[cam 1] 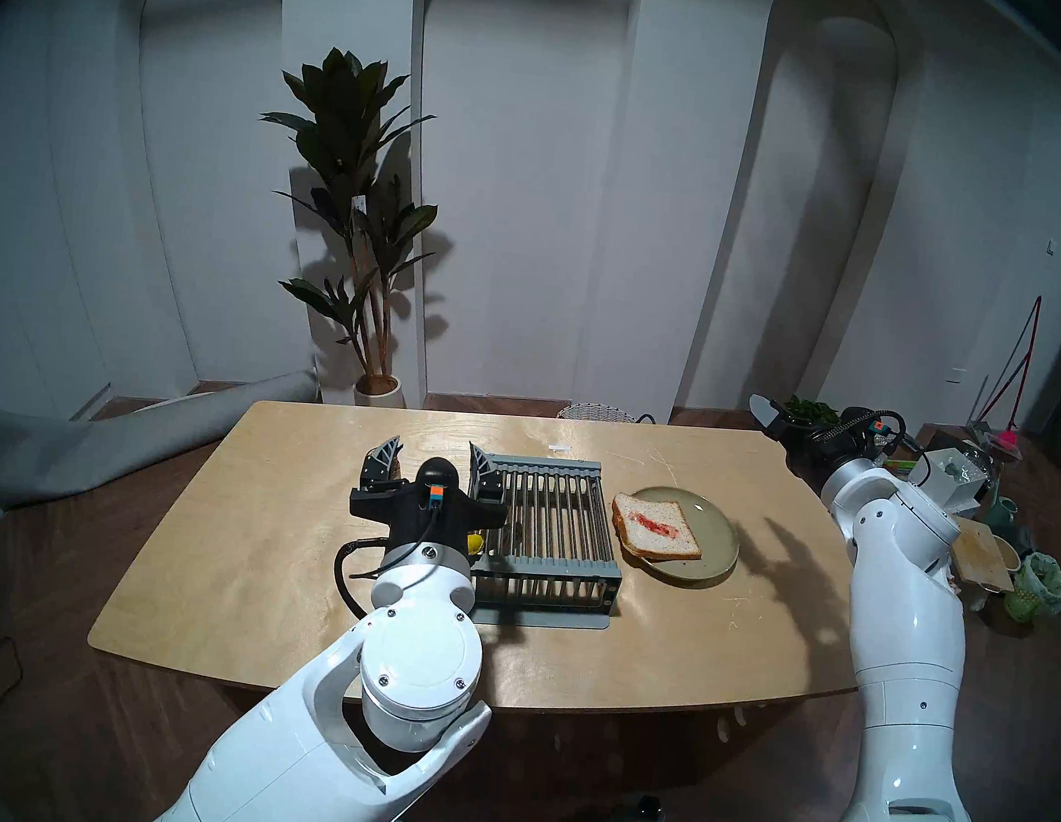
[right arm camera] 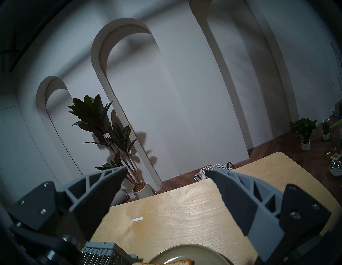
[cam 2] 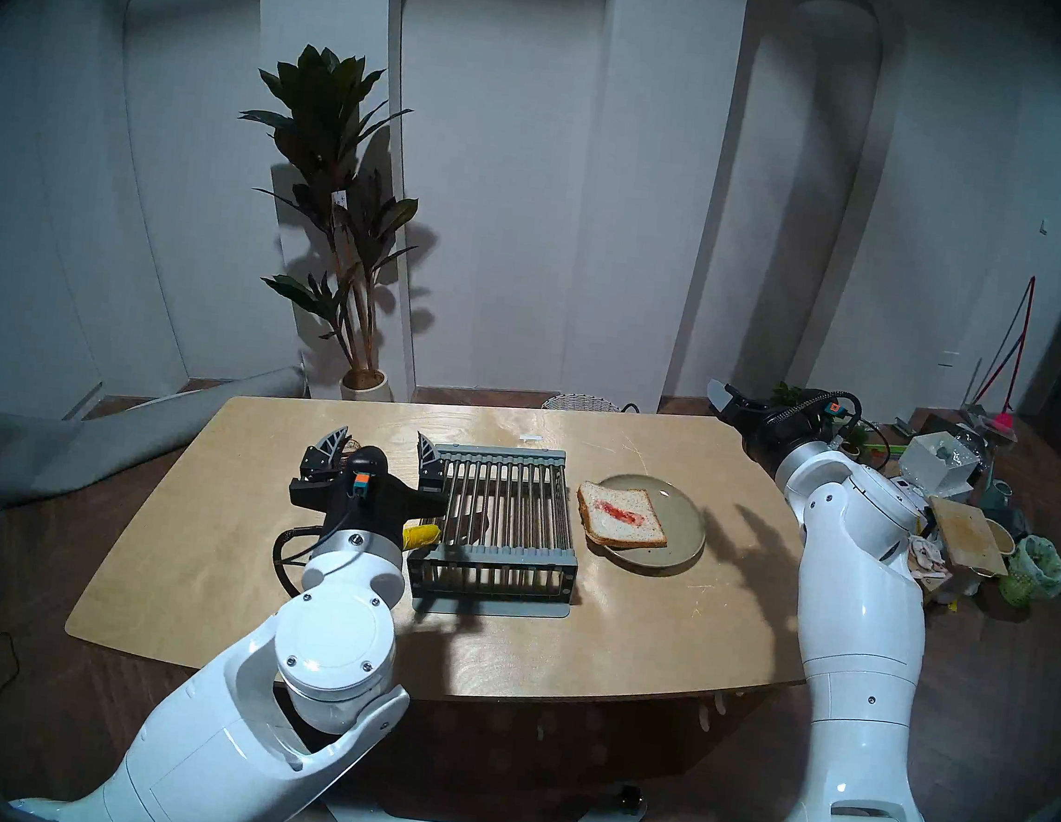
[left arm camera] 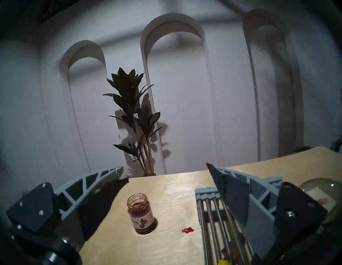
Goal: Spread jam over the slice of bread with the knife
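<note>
The slice of bread (cam 1: 655, 532) lies on an olive-green plate (cam 1: 712, 541) right of the grey barred rack (cam 1: 550, 519), with a red smear of jam (cam 1: 656, 522) across its middle. The open jam jar (left arm camera: 140, 214) stands on the table left of the rack, ahead of my open, empty left gripper (cam 1: 433, 444). A red jam blob (left arm camera: 187, 230) lies on the table beside the jar. The knife's yellow handle (cam 2: 420, 535) shows at the rack's front left corner, under my left wrist; its blade is mostly hidden. My right gripper (cam 1: 769, 417) is open and empty, raised at the table's far right edge.
A small white strip (cam 1: 558, 447) lies on the table behind the rack. A wicker basket (cam 1: 595, 413) and a potted plant (cam 1: 365, 223) stand beyond the far edge. Clutter (cam 1: 987, 541) sits right of the table, and a rolled grey mat (cam 1: 124, 445) lies to the left.
</note>
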`<state>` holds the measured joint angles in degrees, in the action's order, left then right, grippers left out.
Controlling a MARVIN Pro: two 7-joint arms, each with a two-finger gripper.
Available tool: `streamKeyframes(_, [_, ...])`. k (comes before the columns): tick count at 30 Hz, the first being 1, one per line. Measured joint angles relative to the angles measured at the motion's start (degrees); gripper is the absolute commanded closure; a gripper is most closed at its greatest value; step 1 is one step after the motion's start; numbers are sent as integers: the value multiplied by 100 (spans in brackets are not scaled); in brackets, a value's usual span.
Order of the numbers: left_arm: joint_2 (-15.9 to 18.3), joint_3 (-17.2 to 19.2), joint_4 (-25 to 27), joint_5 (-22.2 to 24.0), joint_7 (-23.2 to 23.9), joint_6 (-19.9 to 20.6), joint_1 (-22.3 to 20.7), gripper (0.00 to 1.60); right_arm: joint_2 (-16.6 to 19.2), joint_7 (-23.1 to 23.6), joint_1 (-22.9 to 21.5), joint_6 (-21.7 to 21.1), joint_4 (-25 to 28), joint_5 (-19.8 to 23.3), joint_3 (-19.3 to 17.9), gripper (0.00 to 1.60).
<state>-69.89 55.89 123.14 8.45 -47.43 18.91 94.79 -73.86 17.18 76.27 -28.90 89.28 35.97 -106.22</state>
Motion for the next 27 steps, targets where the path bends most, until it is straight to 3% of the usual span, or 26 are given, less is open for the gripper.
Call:
streamKeyframes(7, [270,526,510,381,382,-340,-14,0,50,-3,-14,-13,18,-108,167,0])
streamKeyframes(12, [602,978,543,501,580,-365,17,0,54,-1,11,-26,128,-235,387,0])
streamKeyframes(21, [1205,1873,-148,651,1036,-358,24,0,2,19,351,36,684,-616,955,0])
streamKeyframes(27, [1584,2302,-635,791,1561,-437,26,0,-47,-123,700,330,1029,-928,1097,0])
